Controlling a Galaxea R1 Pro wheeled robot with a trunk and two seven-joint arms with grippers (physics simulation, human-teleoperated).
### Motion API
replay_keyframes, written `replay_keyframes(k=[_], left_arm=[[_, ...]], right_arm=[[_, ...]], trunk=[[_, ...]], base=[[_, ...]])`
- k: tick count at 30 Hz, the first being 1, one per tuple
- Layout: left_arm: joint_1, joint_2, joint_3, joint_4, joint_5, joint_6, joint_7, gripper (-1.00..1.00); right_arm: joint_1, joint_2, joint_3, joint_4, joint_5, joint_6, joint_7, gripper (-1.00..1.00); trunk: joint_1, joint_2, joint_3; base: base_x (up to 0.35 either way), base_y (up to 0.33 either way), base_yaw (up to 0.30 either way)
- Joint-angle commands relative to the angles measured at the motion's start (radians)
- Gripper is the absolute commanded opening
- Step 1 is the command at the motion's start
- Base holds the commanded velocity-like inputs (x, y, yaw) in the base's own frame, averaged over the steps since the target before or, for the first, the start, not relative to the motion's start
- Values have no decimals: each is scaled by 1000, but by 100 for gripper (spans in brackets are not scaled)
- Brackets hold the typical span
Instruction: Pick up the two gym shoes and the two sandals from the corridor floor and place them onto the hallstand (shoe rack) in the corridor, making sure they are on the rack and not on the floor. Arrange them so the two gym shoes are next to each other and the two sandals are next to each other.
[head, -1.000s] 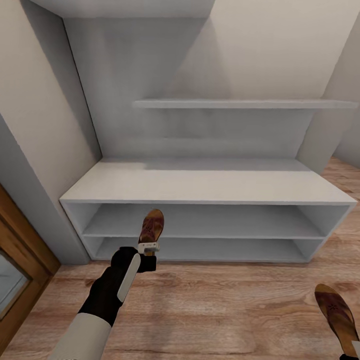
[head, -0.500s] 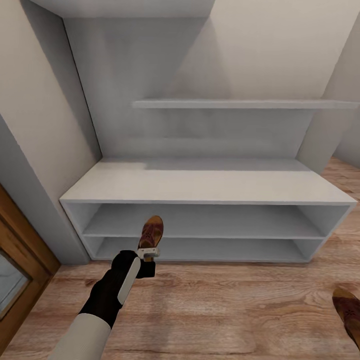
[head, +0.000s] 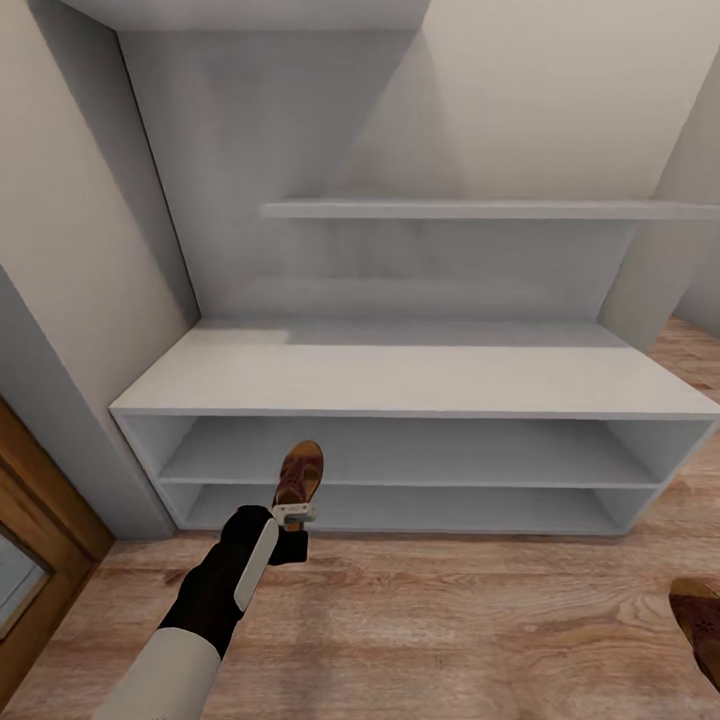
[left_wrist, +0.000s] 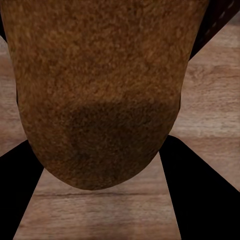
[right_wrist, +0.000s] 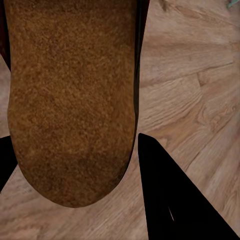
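Meanwhile, edged nearer the hallstand (head: 400, 385); left gripper (head: 294, 513) clamped on one sandal (head: 299, 474) before its shelves, right gripper's sandal (head: 700, 620) lower, grip unclear.

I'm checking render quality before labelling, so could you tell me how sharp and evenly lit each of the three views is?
Head view: soft and slightly blurred overall, even lighting, with gentle shading under the shoe rack top; the sandal in the left hand is small and lacks detail. Left wrist view: sandal sole very close, grainy, darker toward its rounded end. Right wrist view: the other sandal equally grainy; floor planks clearer.
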Motion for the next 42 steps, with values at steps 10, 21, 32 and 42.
replay_keyframes(k=[10, 21, 32, 42], left_arm=[[0, 0, 20, 9, 0, 0, 0, -100], [0, 0, 25, 8, 1, 1, -1, -100], [0, 0, 26, 9, 1, 1, -1, -100], [0, 0, 26, 69, 1, 1, -1, -100]], right_arm=[[0, 3, 0, 0, -2, -3, -1, -100], [0, 5, 0, 0, -2, -3, -1, -100], [0, 5, 0, 0, -2, -3, -1, -100], [0, 5, 0, 0, -2, -3, -1, -100]], trunk=[[0, 0, 0], [0, 0, 0], [0, 0, 0], [0, 0, 0]], base=[[146, 0, 0], [45, 0, 0], [131, 0, 0], [25, 0, 0]])
